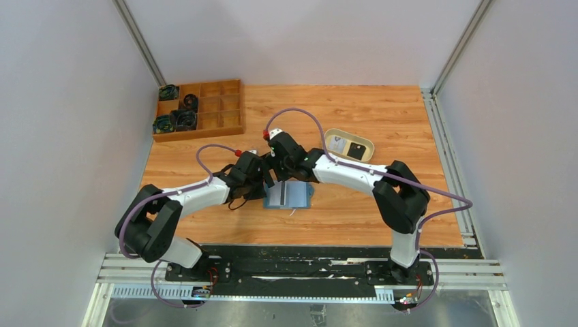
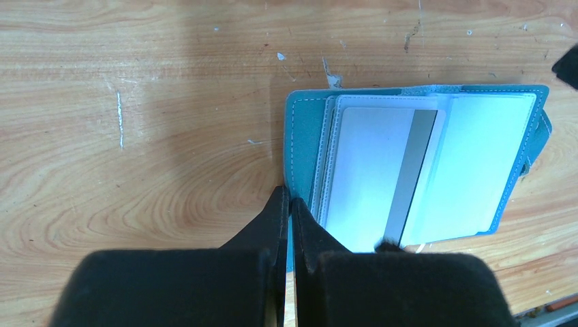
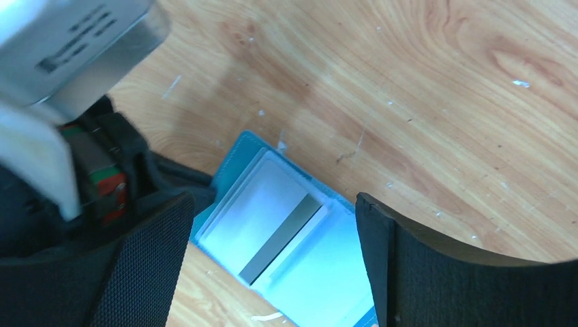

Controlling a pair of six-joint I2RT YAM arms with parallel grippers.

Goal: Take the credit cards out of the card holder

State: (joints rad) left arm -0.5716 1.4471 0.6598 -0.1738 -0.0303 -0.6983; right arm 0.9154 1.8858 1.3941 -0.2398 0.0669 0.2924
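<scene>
The card holder point(image 1: 288, 195) lies open and flat on the wooden table point(image 1: 382, 109), near its front edge and about midway between the two arm bases, with its teal border framing a white card point(image 2: 368, 170) that has a grey stripe along it. A paler panel point(image 2: 470, 157) sits just beside that card on the other half of the holder. Bare wood, scratched and flecked with white, surrounds the holder on every side. Beyond it and to the right, well apart, is a cream oval tray point(image 1: 371, 146) holding a pale flat piece point(image 1: 336, 143) and a dark one point(image 1: 355, 149), both too small to make out. Farther off, beyond the holder and to the left, a wooden compartment box point(image 1: 198, 135) stands by the back wall with dark coiled things point(image 1: 175, 120) in its left cells. Both wrists crowd over the holder's far side, hiding its far edge from above. The left gripper point(image 2: 287, 204) has its fingers pressed tight together, tips on the holder's left border; a sliver of teal shows between them, but whether they pinch it or only press on it cannot be told. The right gripper point(image 3: 272, 259) hangs above the holder with its jaws spread wide, one finger to either side of the striped card — holding nothing and touching nothing.
</scene>
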